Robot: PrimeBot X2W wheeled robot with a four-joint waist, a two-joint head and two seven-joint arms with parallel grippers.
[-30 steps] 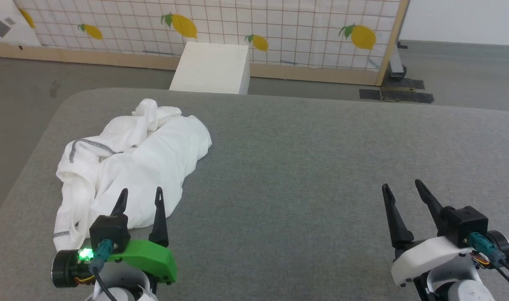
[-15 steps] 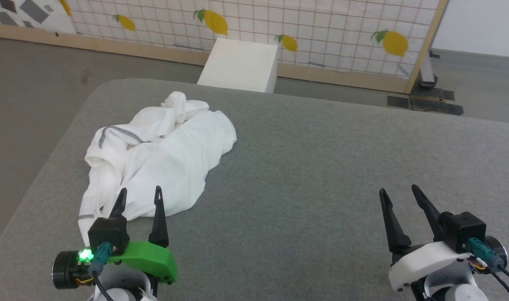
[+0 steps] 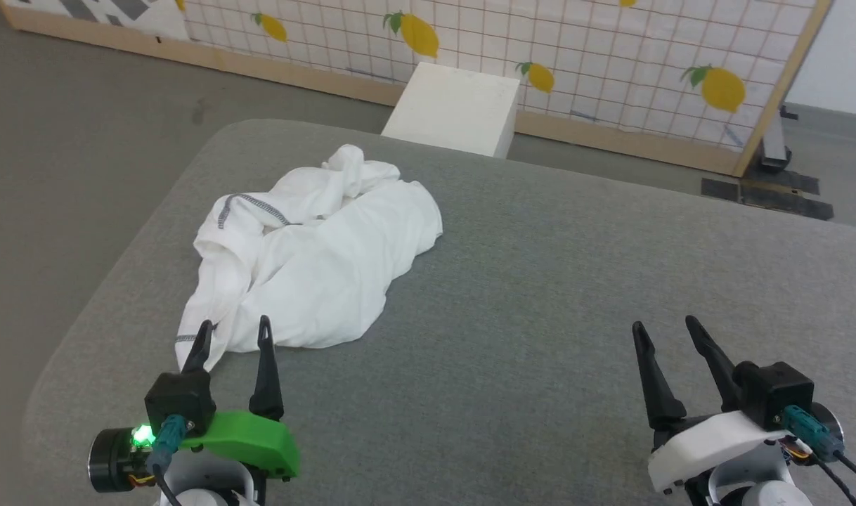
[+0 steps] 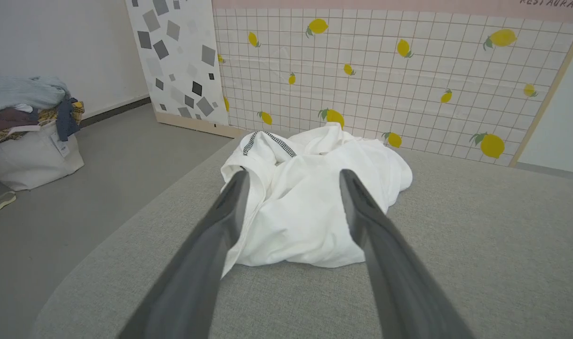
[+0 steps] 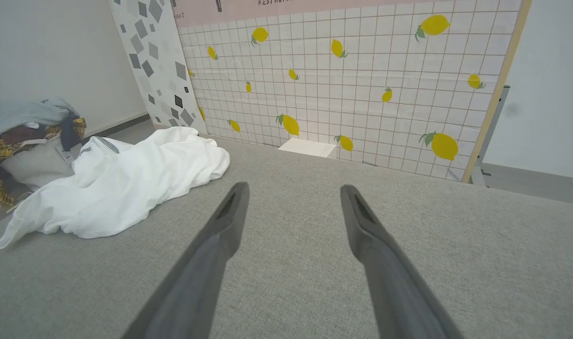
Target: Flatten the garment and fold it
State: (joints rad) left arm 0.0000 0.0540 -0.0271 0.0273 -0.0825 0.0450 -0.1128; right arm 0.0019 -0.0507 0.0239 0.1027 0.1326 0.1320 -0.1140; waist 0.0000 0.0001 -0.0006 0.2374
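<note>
garment (image 3: 315,267): crumpled heap | left gripper (image 3: 234,323): at garment's near edge, jaws apart, empty | right gripper (image 3: 663,323): well right of garment, jaws apart, empty

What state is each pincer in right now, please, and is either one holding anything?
Left pincer: open, holding nothing, pointed at the near edge of the garment.
Right pincer: open, holding nothing, over bare grey surface.

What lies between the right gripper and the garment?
Only bare grey upholstered surface: in the head view, nothing sits on the stretch from the right gripper to the garment.
</note>
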